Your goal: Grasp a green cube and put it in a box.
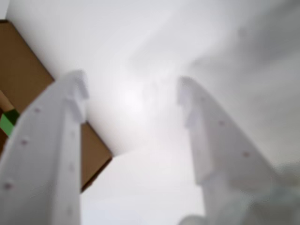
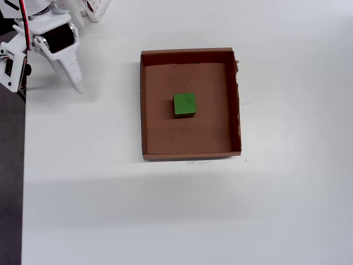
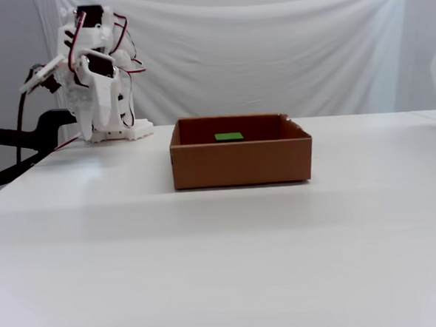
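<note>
The green cube [image 2: 184,104] lies flat on the floor of the brown cardboard box [image 2: 209,130], near its middle and apart from every wall. In the fixed view only the cube's top [image 3: 229,137] shows above the box's front wall [image 3: 240,166]. My gripper [image 2: 75,83] hangs far to the left of the box in the overhead view, pulled back near the arm's base and pointing down at the table. In the wrist view the gripper [image 1: 131,82] is open, with only white table between its white fingers. A corner of the box [image 1: 23,70] and a sliver of the cube [image 1: 7,123] show at that view's left edge.
The arm's base [image 3: 116,131] stands at the table's back left. The table's left edge [image 2: 23,165] runs close beside the arm, with dark floor beyond it. A white cloth backdrop [image 3: 285,48] hangs behind the table. A black object [image 3: 16,139] juts in at the left of the fixed view.
</note>
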